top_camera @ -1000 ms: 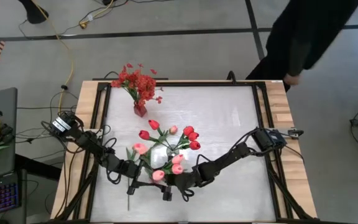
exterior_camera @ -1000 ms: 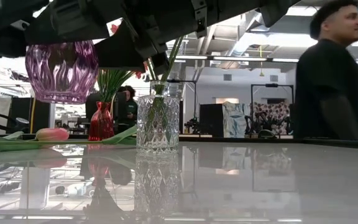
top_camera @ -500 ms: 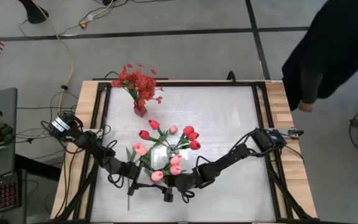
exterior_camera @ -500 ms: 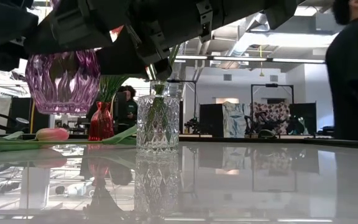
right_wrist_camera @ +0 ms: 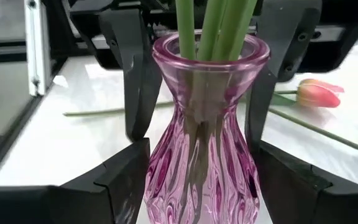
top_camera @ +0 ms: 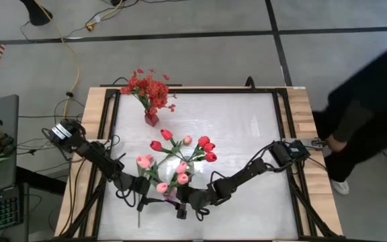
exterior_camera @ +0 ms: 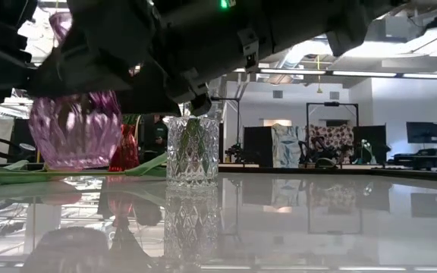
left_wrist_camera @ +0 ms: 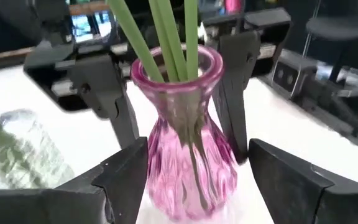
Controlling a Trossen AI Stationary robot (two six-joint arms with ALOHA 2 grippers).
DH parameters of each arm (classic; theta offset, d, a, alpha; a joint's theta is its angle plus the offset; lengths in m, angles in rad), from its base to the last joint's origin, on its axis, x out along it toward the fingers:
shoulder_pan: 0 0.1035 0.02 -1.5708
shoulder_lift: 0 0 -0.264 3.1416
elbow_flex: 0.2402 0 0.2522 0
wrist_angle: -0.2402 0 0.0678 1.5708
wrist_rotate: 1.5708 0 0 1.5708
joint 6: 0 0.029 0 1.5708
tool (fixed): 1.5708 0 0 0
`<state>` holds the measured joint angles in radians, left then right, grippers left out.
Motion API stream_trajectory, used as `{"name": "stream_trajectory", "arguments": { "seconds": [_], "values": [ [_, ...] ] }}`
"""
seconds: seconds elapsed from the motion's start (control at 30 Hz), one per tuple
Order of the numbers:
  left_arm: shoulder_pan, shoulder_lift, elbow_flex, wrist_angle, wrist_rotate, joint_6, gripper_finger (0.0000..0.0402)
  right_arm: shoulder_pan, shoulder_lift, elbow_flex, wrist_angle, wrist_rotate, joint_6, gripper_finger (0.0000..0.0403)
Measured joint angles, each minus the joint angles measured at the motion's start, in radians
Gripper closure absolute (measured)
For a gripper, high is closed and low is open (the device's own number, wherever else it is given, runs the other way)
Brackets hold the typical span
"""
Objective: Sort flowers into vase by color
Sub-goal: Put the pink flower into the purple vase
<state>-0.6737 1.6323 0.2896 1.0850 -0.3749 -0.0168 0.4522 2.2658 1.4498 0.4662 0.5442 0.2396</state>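
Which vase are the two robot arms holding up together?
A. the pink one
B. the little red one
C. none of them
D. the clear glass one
A. Both wrist views show the pink vase with green stems in it, sitting between the left end effector and the right end effector, whose fingers stand on its two sides; in the low view it hangs above the table.

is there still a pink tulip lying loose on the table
Yes, in the right wrist view a pink tulip lies flat on the white table, behind the pink vase and outside it.
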Motion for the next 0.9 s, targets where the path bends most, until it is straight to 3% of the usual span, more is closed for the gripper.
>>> {"name": "stream_trajectory", "arguments": {
  "seconds": [0.4,0.9],
  "values": [
    [-0.002,-0.314,-0.001,-0.459,-0.021,-0.049,0.0144,0.012,0.027,0.001,0.082,0.045,-0.019,0.0112],
    [-0.006,-0.338,-0.001,-0.492,-0.005,-0.078,0.0144,0.018,0.062,0.011,0.094,0.060,-0.023,0.0112]
  ]
}}
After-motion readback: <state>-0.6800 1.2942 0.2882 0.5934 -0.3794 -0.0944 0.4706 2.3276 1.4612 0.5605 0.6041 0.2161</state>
